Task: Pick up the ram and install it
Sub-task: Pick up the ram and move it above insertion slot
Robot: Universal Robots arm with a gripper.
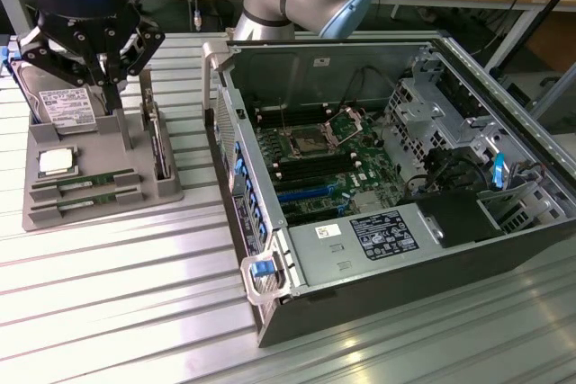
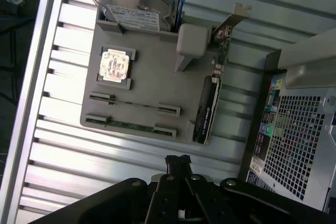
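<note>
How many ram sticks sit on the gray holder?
2, side by side in the holder slots: one ram next to the processor, the other ram at the holder's edge.

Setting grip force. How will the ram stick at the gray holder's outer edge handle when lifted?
The ram stick is a thin green board standing on edge in the gray holder, so it is probably stiff and light. The bare board looks fragile, so a gentle grip seems wise. The end blocks cradle it, so a tilted pull might bind.
</note>
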